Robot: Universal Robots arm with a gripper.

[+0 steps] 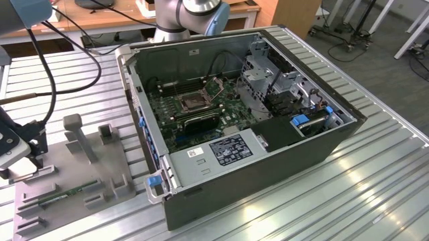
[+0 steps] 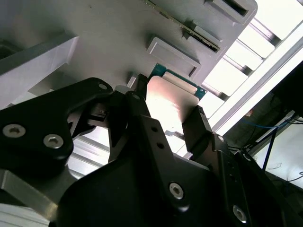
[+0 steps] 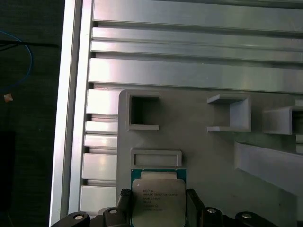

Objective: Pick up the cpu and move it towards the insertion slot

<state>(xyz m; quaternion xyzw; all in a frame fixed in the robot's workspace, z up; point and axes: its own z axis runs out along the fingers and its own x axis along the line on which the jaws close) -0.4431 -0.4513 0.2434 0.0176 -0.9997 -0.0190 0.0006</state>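
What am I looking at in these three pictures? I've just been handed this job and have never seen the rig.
One grey robot arm works at a ribbed aluminium table. The exterior view looks down on the scene from off the arm. Both wrist views ride on the arm and look past its black gripper.

On the table lies an open dark computer case. Inside it, the square silver-framed insertion slot sits in the green board. Toward the exterior view's left is a grey plastic fixture plate with a thin green memory stick.

The gripper is down with the small square silvery cpu, which it holds just above that plate.
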